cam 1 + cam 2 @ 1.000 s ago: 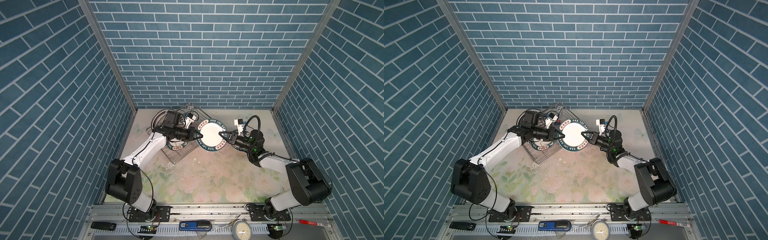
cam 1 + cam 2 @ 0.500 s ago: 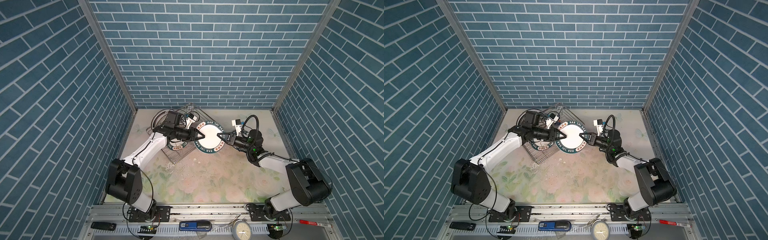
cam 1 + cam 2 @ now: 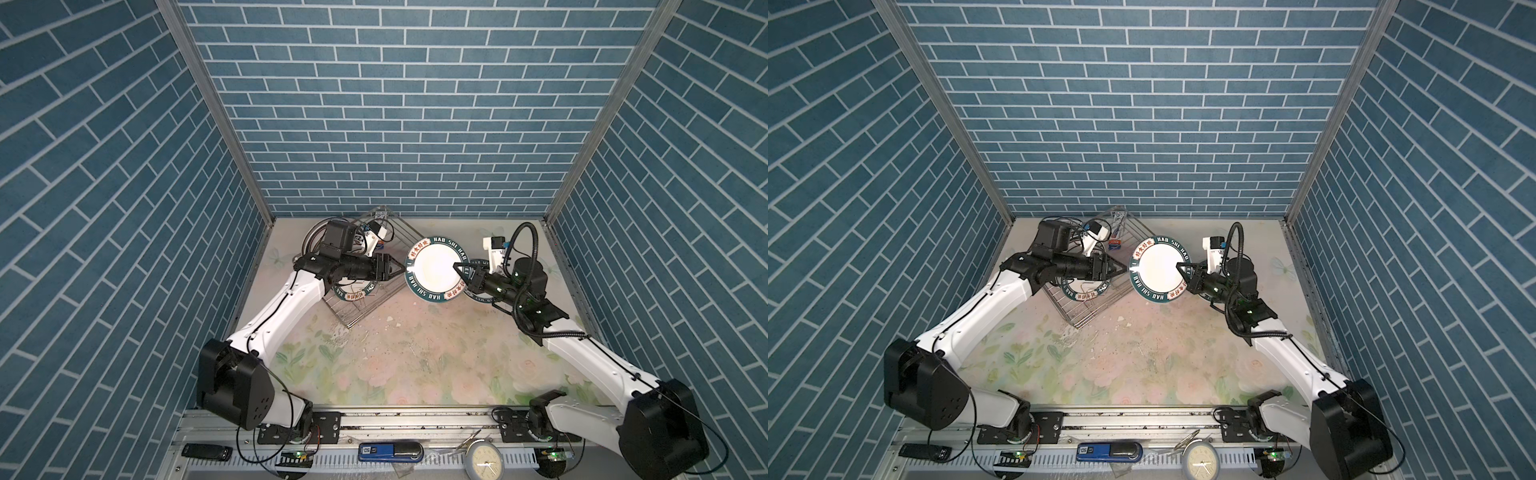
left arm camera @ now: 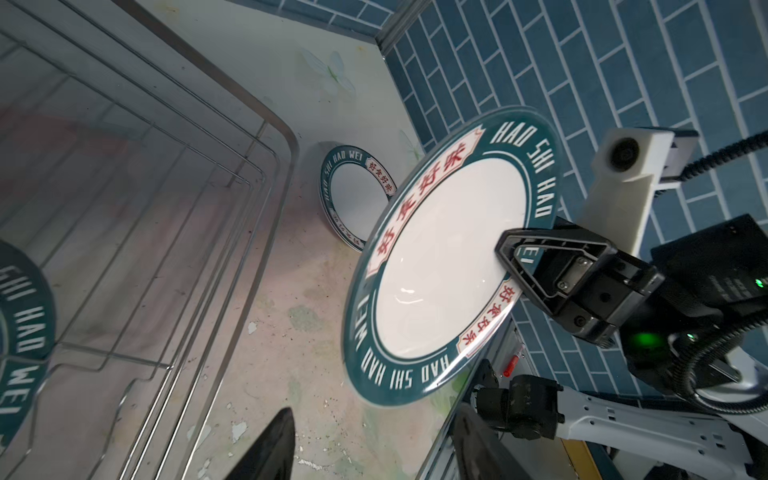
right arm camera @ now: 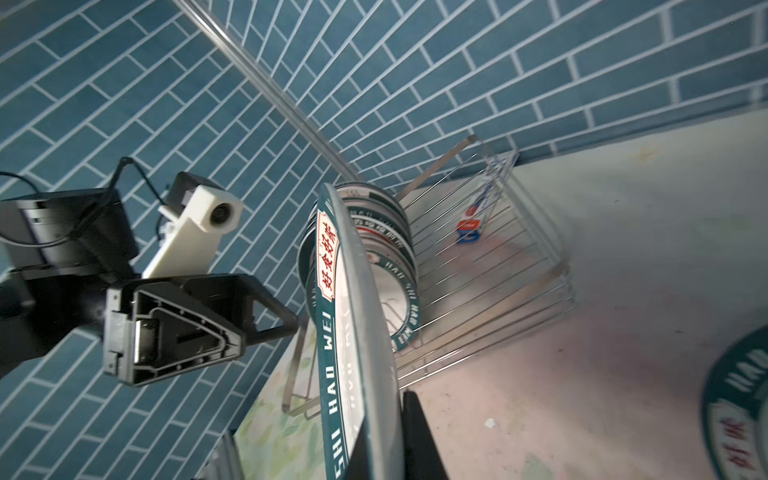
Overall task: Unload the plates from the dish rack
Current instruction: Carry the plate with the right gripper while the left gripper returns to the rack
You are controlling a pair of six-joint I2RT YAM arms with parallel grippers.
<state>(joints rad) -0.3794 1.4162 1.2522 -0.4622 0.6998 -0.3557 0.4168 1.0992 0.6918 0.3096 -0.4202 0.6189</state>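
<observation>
Top views bright, evenly lit from overhead, sharp, edges bowed by the wide lens; held plate (image 3: 434, 272) centre blown white. Left wrist view: glare streaks on it, near dish rack (image 4: 124, 174) soft. Right wrist view motion-smeared (corner plate (image 5: 739, 411) worst).

The pair of external cameras looks steeply down from the front at the whole table (image 3: 415, 353), both top views nearly alike. My left wrist camera (image 5: 220, 212) faces the raised plate (image 4: 449, 257) closely; my right wrist camera (image 4: 622, 153) sees that plate edge-on, the dish rack (image 5: 498, 266) behind.
</observation>
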